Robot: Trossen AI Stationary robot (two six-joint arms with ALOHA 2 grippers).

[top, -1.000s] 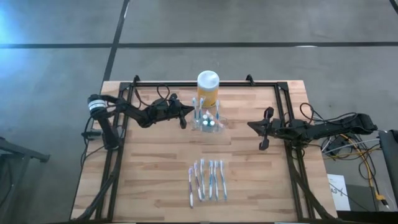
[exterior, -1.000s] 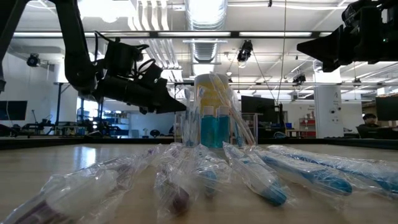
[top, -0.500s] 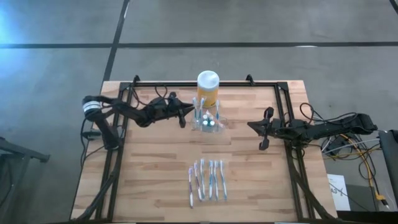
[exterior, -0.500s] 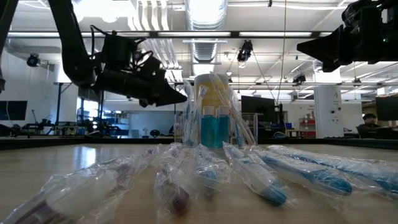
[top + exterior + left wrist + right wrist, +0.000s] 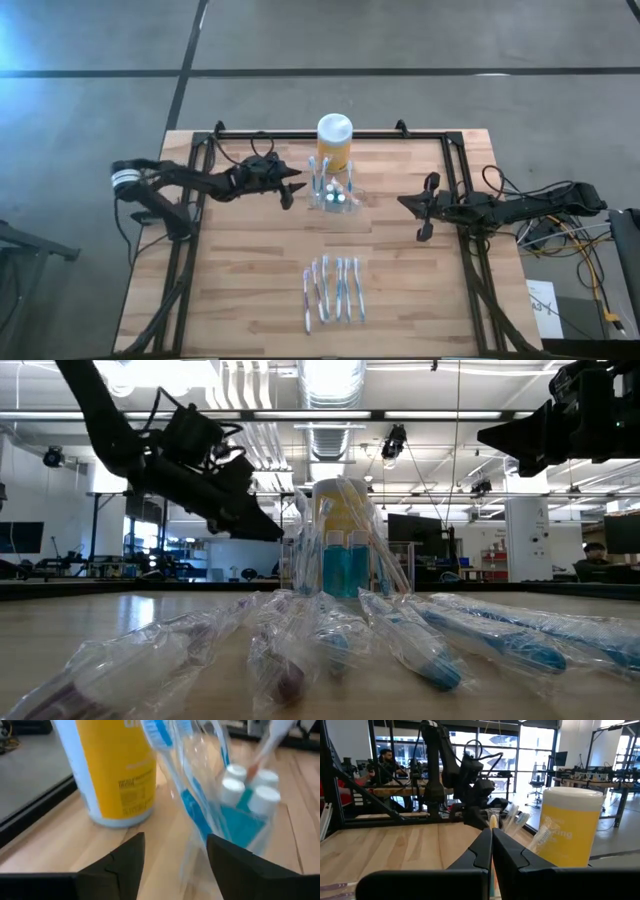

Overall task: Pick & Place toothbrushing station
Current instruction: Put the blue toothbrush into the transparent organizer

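Left gripper (image 5: 290,187) hangs above the table (image 5: 240,290) just to the left of the toothbrushing station (image 5: 332,196), its two dark fingers (image 5: 127,857) spread apart with nothing between them; in the left wrist view they frame a wrapped blue toothbrush (image 5: 192,810) leaning out of the station. Nearest the front edge of the table, well in front of the station, a row of wrapped toothbrushes (image 5: 332,290) lies side by side, their clear sleeves filling the foreground of the low view. The station itself stands on the table near the middle of its far half, a clear holder with teal, white-capped tubes (image 5: 247,802) and upright brushes inside. Touching or just behind it is the yellow jar (image 5: 334,142) with its white lid. Well to the right of the station, the right gripper (image 5: 421,217) waits above the table with its fingers pressed together and empty.
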